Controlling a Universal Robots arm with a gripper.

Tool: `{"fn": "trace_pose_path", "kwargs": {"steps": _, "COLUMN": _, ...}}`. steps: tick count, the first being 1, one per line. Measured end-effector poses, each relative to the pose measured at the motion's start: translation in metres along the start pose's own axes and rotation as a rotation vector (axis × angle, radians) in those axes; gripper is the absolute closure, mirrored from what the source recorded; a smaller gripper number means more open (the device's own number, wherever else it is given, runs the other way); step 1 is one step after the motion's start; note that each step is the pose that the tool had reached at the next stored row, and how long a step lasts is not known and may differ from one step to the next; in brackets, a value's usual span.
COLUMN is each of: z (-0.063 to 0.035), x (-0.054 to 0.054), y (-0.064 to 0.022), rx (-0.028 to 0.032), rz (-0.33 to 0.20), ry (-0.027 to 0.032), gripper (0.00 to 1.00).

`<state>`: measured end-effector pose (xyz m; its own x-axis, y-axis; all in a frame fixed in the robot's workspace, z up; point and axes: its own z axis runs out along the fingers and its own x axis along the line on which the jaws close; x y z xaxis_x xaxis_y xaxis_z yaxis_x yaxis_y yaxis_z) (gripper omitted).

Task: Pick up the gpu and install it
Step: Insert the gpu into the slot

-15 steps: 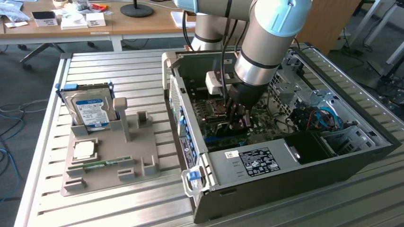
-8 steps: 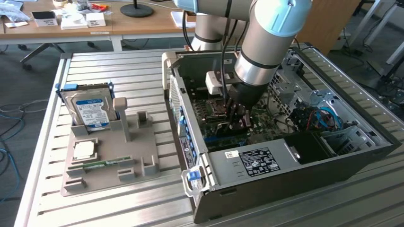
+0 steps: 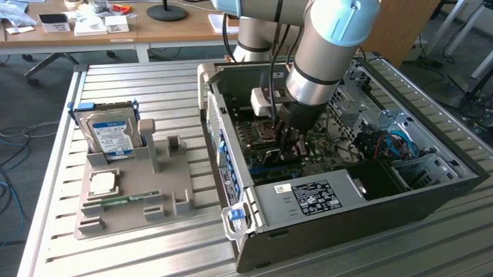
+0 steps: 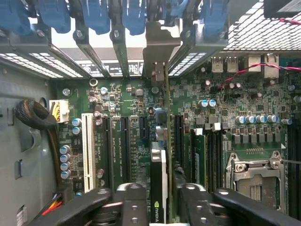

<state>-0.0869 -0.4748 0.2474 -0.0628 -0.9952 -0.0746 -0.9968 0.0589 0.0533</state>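
Observation:
The gpu (image 4: 160, 155) stands on edge in a motherboard slot, seen edge-on with its black block and green card. Its silver end bracket (image 4: 160, 47) sits against the case's rear slot openings. My gripper (image 4: 160, 205) straddles the top edge of the card, open, with one black finger (image 4: 134, 202) on each side and a narrow gap to the card. In the exterior view my gripper (image 3: 289, 147) reaches down into the open computer case (image 3: 254, 231), over the motherboard.
A grey holder tray (image 3: 177, 179) at the exterior view's left carries a silver hard drive (image 3: 112, 133), a processor chip (image 3: 103, 183) and a memory stick (image 3: 123, 200). Inside the case are the power supply (image 3: 312, 196), blue cables (image 3: 400, 144), and an empty processor socket (image 4: 256, 176).

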Motion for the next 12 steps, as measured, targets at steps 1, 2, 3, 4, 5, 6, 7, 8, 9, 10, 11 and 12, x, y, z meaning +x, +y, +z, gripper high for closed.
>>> {"fn": "trace_pose_path", "kwargs": {"steps": 1, "z": -0.0001, "x": 0.0001, "y": 0.0000, "rx": 0.0000, "rz": 0.000, "ry": 0.0002, "gripper": 0.67}}
{"fn": "trace_pose_path", "kwargs": {"steps": 2, "z": -0.0001, "x": 0.0001, "y": 0.0000, "rx": -0.0001, "rz": 0.000, "ry": 0.0003, "gripper": 0.60}}
{"fn": "trace_pose_path", "kwargs": {"steps": 3, "z": -0.0002, "x": 0.0001, "y": 0.0000, "rx": -0.0001, "rz": 0.000, "ry": 0.0004, "gripper": 0.60}}
{"fn": "trace_pose_path", "kwargs": {"steps": 4, "z": -0.0003, "x": 0.0000, "y": 0.0000, "rx": -0.0001, "rz": 0.000, "ry": 0.0004, "gripper": 0.60}}
{"fn": "trace_pose_path", "kwargs": {"steps": 5, "z": -0.0013, "x": 0.0000, "y": 0.0001, "rx": -0.0003, "rz": 0.000, "ry": 0.0009, "gripper": 0.60}}
{"fn": "trace_pose_path", "kwargs": {"steps": 6, "z": -0.0027, "x": -0.0002, "y": 0.0001, "rx": -0.0002, "rz": 0.000, "ry": 0.0007, "gripper": 0.60}}
{"fn": "trace_pose_path", "kwargs": {"steps": 7, "z": -0.0047, "x": -0.0004, "y": 0.0002, "rx": -0.0002, "rz": 0.000, "ry": 0.0008, "gripper": 0.60}}
{"fn": "trace_pose_path", "kwargs": {"steps": 8, "z": -0.0066, "x": -0.0006, "y": 0.0003, "rx": -0.0001, "rz": 0.000, "ry": 0.0009, "gripper": 0.60}}
{"fn": "trace_pose_path", "kwargs": {"steps": 9, "z": -0.0081, "x": -0.0007, "y": 0.0004, "rx": -0.0001, "rz": 0.000, "ry": 0.0011, "gripper": 0.60}}
{"fn": "trace_pose_path", "kwargs": {"steps": 10, "z": -0.0090, "x": -0.0008, "y": 0.0005, "rx": -0.0001, "rz": 0.000, "ry": 0.0012, "gripper": 0.60}}
{"fn": "trace_pose_path", "kwargs": {"steps": 11, "z": -0.0093, "x": -0.0009, "y": 0.0005, "rx": -0.0001, "rz": 0.000, "ry": 0.0012, "gripper": 0.60}}
{"fn": "trace_pose_path", "kwargs": {"steps": 12, "z": -0.0092, "x": -0.0009, "y": 0.0005, "rx": 0.0001, "rz": 0.000, "ry": 0.0011, "gripper": 0.60}}
